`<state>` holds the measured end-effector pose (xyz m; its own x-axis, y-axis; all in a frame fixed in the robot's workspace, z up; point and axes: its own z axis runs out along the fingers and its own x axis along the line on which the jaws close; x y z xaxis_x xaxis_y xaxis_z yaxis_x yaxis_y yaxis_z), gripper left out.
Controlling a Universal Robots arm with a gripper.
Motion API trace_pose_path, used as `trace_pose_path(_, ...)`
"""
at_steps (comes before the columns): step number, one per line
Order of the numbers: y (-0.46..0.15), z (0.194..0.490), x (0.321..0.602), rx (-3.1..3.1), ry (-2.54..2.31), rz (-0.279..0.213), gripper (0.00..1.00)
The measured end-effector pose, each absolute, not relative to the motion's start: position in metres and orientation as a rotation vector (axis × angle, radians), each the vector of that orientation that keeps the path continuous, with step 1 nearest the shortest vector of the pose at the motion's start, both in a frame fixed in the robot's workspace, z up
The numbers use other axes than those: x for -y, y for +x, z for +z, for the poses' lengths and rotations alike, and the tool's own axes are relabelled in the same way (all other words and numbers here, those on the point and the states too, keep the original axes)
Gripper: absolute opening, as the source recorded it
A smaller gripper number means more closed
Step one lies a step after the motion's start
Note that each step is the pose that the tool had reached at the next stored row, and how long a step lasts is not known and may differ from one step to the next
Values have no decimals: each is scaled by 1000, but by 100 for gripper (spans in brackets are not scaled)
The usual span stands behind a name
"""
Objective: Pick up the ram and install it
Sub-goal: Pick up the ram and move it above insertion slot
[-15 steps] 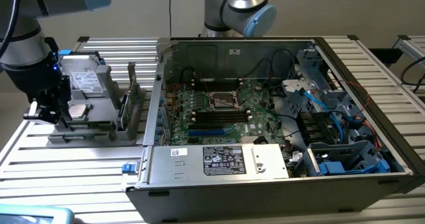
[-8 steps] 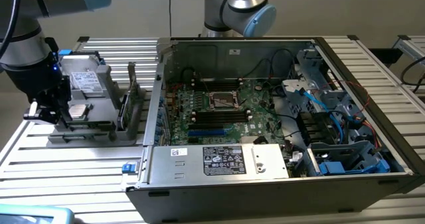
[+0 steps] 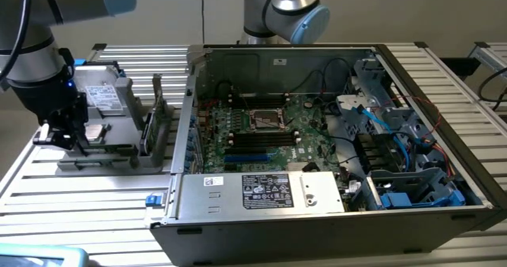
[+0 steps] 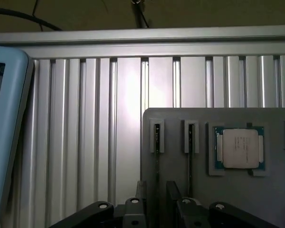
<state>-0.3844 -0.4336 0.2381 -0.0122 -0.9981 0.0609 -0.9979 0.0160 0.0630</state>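
Stretching out beneath the jaws, the slatted metal table (image 3: 87,187) is carrying everything. The open computer case (image 3: 262,231) is sitting well away from the jaws, towards the exterior view's right. The grey fixture block (image 4: 180,118) is lying directly under the jaws, with a processor chip (image 4: 239,148) resting in it just to one side of them. The jaws are standing partly open, straddling the ram (image 4: 157,161), which is standing on edge in its fixture slot. A second stick (image 4: 190,161) is sitting just outside them.
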Motion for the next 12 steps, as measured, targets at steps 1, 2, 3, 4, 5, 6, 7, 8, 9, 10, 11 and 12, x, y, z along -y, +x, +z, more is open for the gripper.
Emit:
trace_pose_path(1,-384,237,434,2173,2149,0,31)
trace_pose_path(2,-384,236,434,2171,2154,4,31)
trace_pose_path(3,-384,236,434,2169,2159,8,31)
trace_pose_path(4,-384,235,434,2168,2163,13,31)
trace_pose_path(5,-384,234,434,2167,2168,18,31)
trace_pose_path(6,-384,233,434,2166,2172,24,31)
trace_pose_path(7,-384,232,434,2166,2177,30,31)
trace_pose_path(8,-384,232,434,2167,2181,37,31)
trace_pose_path(9,-384,231,434,2168,2186,45,31)
trace_pose_path(10,-384,231,434,2169,2190,54,31)
trace_pose_path(11,-384,230,434,2170,2195,61,31)
trace_pose_path(12,-384,230,434,2170,2200,68,31)
